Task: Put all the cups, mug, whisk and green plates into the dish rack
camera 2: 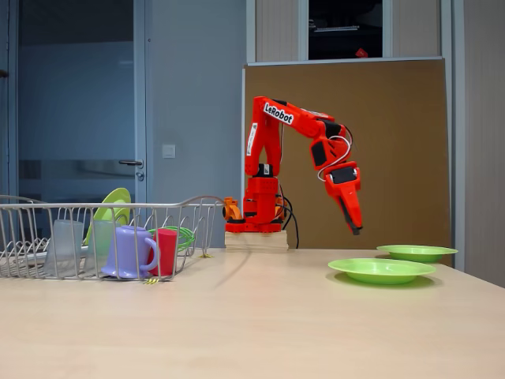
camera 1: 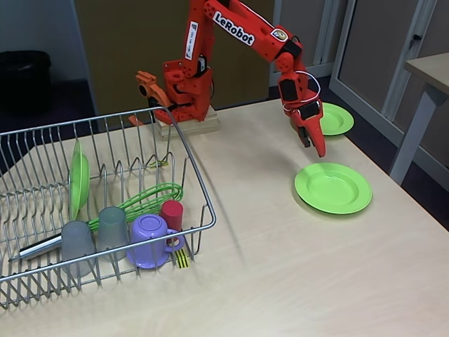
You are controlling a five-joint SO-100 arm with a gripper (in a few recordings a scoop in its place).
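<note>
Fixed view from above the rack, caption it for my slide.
Gripper hovers above green plate; another plate stands in the dish rack.

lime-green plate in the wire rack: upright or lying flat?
Upright. The lime-green plastic plate stands on edge between prongs of the silver wire dish rack, leaning slightly in both fixed views.

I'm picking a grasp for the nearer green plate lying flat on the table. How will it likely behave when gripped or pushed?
The nearer green plate looks like thin plastic, so probably light and stiff. It lies flat on the smooth table, so a push would likely slide it. Its low raised rim gives the gripper little to pinch; it may slip.
</note>
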